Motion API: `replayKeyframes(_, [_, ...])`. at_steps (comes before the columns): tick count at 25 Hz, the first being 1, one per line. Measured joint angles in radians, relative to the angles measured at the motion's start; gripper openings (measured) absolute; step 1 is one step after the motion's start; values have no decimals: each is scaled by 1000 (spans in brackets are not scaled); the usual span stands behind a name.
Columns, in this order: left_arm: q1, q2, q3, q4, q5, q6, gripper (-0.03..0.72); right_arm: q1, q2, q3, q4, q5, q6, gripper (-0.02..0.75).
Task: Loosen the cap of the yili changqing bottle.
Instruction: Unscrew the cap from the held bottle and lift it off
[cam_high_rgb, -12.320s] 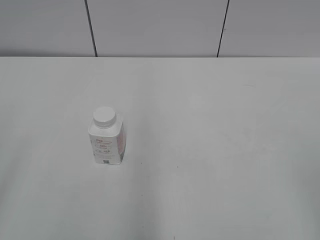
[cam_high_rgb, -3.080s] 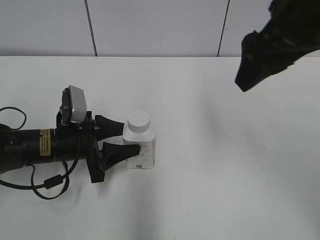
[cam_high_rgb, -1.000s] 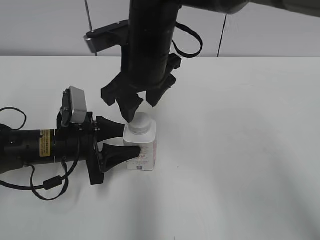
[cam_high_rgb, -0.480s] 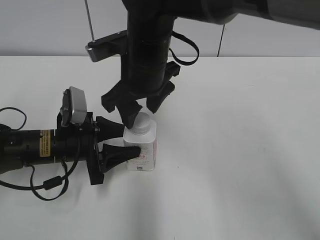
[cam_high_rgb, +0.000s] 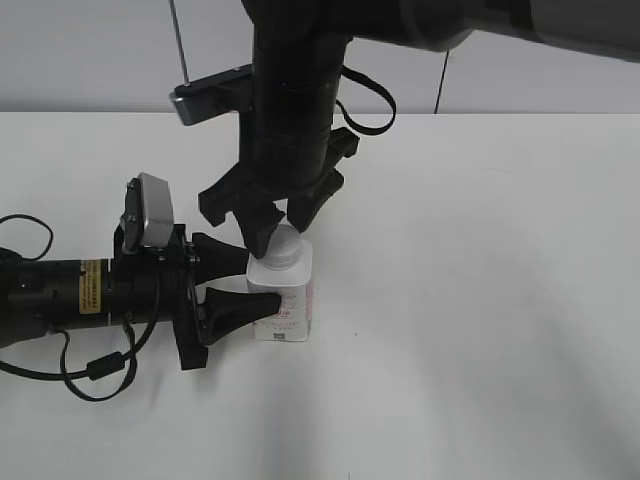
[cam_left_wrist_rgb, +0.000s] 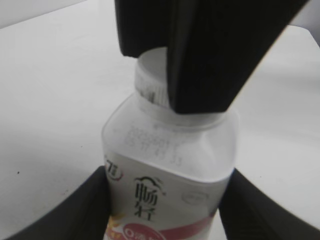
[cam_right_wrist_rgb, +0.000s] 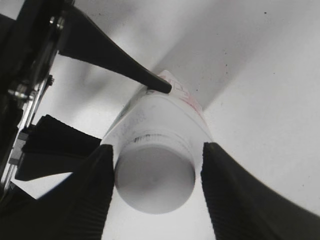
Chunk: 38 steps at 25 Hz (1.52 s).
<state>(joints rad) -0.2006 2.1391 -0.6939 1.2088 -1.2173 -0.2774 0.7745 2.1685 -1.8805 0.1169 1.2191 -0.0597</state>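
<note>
The yili changqing bottle (cam_high_rgb: 287, 305) stands upright on the white table (cam_high_rgb: 480, 300). My left gripper (cam_high_rgb: 258, 282) reaches in from the left and is shut on its body. The left wrist view shows the bottle (cam_left_wrist_rgb: 170, 165) between both fingers (cam_left_wrist_rgb: 167, 212). The white cap (cam_high_rgb: 286, 243) is on the neck. My right gripper (cam_high_rgb: 283, 232) comes down from above, open, with a finger on each side of the cap. In the right wrist view (cam_right_wrist_rgb: 156, 192) one finger touches the cap (cam_right_wrist_rgb: 155, 182) and the other stands a small gap off.
The left arm and its cable (cam_high_rgb: 70, 300) lie along the table at the left. The right arm (cam_high_rgb: 300, 90) stands over the bottle. A grey panelled wall (cam_high_rgb: 560, 60) runs behind the table's far edge.
My right gripper has come down a little, so its fingers now straddle the cap. The left gripper and the bottle have not moved in the last second.
</note>
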Motion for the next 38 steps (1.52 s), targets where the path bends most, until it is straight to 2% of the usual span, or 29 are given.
replayKeyframes(4, [0, 0, 0, 0, 0, 0, 405, 0, 0, 0, 0, 0, 3, 435])
replayKeyframes(9, [0, 0, 0, 0, 0, 0, 405, 0, 0, 0, 1, 0, 4, 389])
replayKeyframes(15, [0, 0, 0, 0, 0, 0, 405, 0, 0, 0, 2, 0, -31, 389])
replayKeyframes(18, [0, 0, 0, 0, 2, 0, 389, 0, 0, 0, 8, 0, -171, 388])
replayKeyframes(23, [0, 0, 0, 2, 2, 2, 386, 0, 0, -1, 17, 0, -549, 388])
replayKeyframes(28, [0, 0, 0, 2, 2, 2, 386, 0, 0, -3, 21, 1, -674, 387])
replayKeyframes(33, [0, 0, 0, 2, 3, 2, 384, 0, 0, -3, 24, 4, -893, 387])
replayKeyframes(38, [0, 0, 0, 1, 4, 2, 382, 0, 0, -3, 26, 7, -995, 386])
